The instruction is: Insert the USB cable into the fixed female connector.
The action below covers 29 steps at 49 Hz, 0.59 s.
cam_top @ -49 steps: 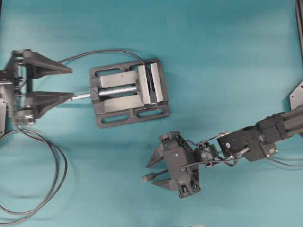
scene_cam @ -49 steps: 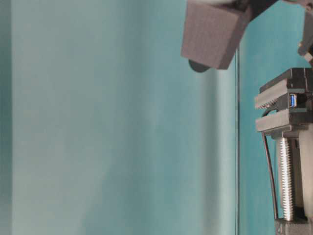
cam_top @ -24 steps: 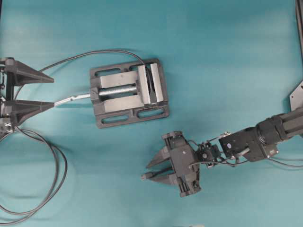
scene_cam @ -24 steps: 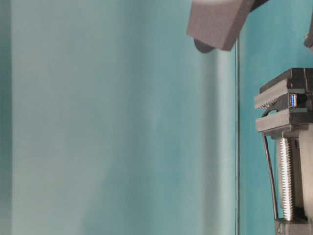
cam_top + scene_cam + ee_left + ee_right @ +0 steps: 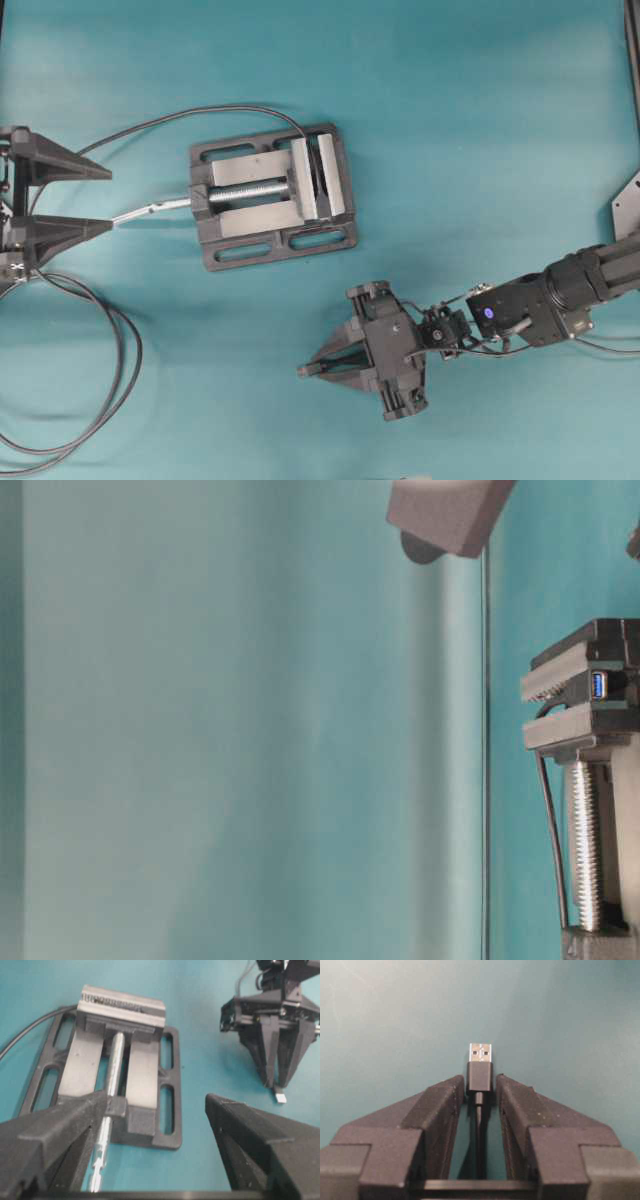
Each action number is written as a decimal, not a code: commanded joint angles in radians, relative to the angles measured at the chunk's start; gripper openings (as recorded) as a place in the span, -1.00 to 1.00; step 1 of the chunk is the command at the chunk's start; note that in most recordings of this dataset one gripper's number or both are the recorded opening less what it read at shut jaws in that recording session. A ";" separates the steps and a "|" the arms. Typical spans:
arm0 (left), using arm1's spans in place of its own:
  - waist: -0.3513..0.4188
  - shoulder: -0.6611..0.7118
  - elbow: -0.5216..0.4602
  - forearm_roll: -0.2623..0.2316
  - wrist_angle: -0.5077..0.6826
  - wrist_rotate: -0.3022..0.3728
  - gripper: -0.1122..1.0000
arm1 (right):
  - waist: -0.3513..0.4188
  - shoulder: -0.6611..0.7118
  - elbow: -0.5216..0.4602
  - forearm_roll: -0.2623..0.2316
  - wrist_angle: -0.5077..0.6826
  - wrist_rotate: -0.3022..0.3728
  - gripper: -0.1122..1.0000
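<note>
The USB cable's black plug (image 5: 480,1076) with its metal tip (image 5: 481,1052) lies on the teal mat, pointing away from the wrist. My right gripper (image 5: 480,1082) is partly closed around the plug, one finger close to each side. From overhead, the right gripper (image 5: 308,370) sits low and right of centre, pointing left. The fixed female connector (image 5: 599,685) shows its blue port, clamped in the grey vise (image 5: 270,195). My left gripper (image 5: 108,200) stands open and empty at the left edge, just off the vise's screw handle (image 5: 150,208). The left wrist view shows the left gripper (image 5: 156,1097), the vise (image 5: 142,1110) and the right gripper (image 5: 274,1085).
A thick black cable (image 5: 120,370) loops over the lower left of the mat, and its run (image 5: 200,112) curves into the vise's top. A dark bracket (image 5: 628,205) sits at the right edge. A blurred grey block (image 5: 450,515) hangs at the top of the table-level view.
The right gripper's fingers have closed from wide open toward the plug. The left gripper drew back leftward from the vise handle, then held still, staying open.
</note>
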<state>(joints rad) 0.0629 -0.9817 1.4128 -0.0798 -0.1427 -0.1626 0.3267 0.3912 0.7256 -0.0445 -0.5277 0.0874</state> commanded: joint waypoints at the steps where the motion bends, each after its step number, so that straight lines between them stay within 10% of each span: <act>1: 0.003 -0.005 0.002 0.003 -0.005 -0.005 0.95 | 0.028 -0.011 0.000 -0.002 0.005 0.000 -0.27; 29: 0.003 -0.078 0.086 0.003 0.003 -0.005 0.95 | 0.029 0.002 -0.020 -0.003 0.006 0.003 -0.44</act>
<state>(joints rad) 0.0629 -1.0646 1.5018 -0.0813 -0.1365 -0.1626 0.3298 0.3958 0.7210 -0.0445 -0.5277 0.0890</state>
